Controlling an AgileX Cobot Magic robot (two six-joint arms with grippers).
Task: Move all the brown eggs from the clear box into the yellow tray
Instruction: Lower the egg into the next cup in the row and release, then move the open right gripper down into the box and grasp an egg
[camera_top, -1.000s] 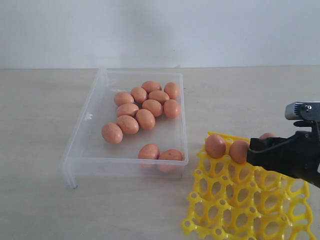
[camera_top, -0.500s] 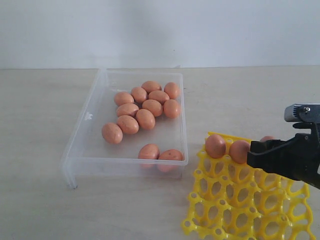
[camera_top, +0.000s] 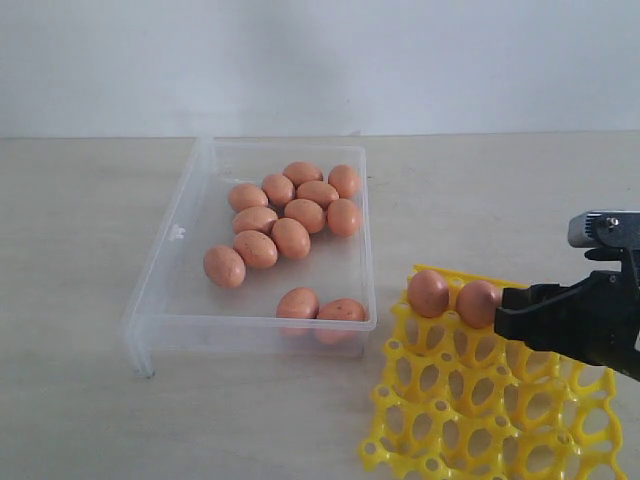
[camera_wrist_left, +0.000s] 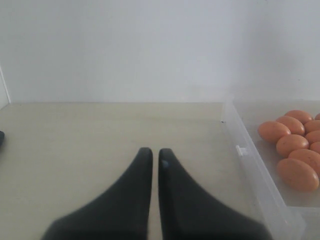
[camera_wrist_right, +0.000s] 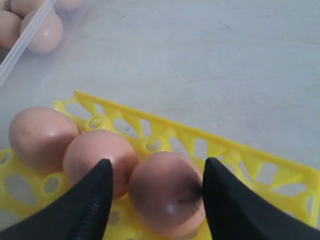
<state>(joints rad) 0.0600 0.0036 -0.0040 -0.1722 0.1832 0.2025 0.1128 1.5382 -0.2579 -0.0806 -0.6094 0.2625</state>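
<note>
The egg you were placing (camera_wrist_right: 167, 200) sat in a cup along one edge row of the yellow tray (camera_top: 470, 420), third in line beside two others already seated there. Your right gripper (camera_wrist_right: 158, 165) straddled it with jaws apart: one finger looked to be against the shell, the other stood clear of it, so I judged this the release step. A good dozen brown eggs (camera_top: 291, 238) waited in the clear box (camera_top: 165, 255), just beside the tray. Your left gripper (camera_wrist_left: 155, 155) hung over bare table on the side of the box away from the tray, jaws nearly together on nothing. Next you needed to lift straight up clear of the row, without nudging the neighbouring egg, then go back to the box.
</note>
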